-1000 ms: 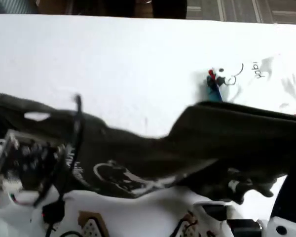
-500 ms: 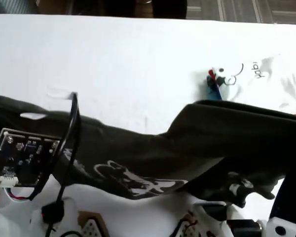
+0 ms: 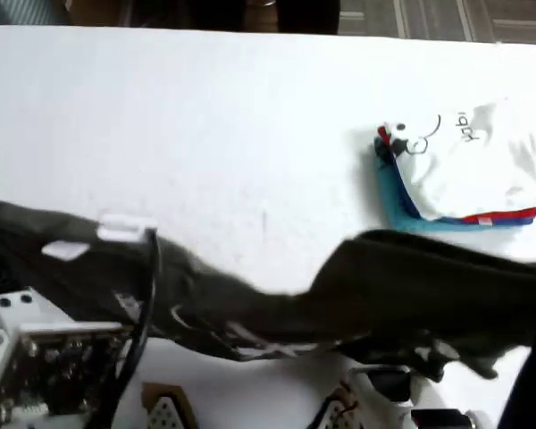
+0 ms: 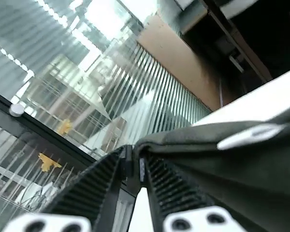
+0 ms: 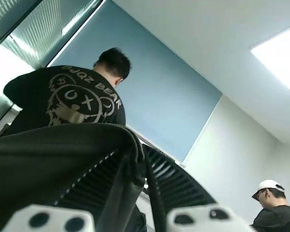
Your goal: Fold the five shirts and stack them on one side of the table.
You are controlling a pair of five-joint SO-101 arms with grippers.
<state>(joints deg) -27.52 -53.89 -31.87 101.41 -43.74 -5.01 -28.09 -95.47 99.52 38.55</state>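
A black shirt (image 3: 402,286) with a white print hangs stretched between both arms above the table's near edge. In the left wrist view my left gripper (image 4: 135,166) is shut on a folded edge of the black shirt (image 4: 222,164), near its white label (image 4: 249,136). My right gripper (image 5: 141,176) is shut on another bunched edge of the black shirt (image 5: 53,159). A stack of folded shirts (image 3: 460,170), white on top of red and blue, lies on the table at the right.
The white table (image 3: 214,116) stretches wide to the left and far side of the stack. The left arm's wrist board (image 3: 54,362) and cable (image 3: 147,277) stand at the near left. The right arm's base (image 3: 402,393) is at the near right.
The black shirt has moved toward the near edge, uncovering the folded stack. The left arm's wrist board has shifted and dropped lower in the high view.
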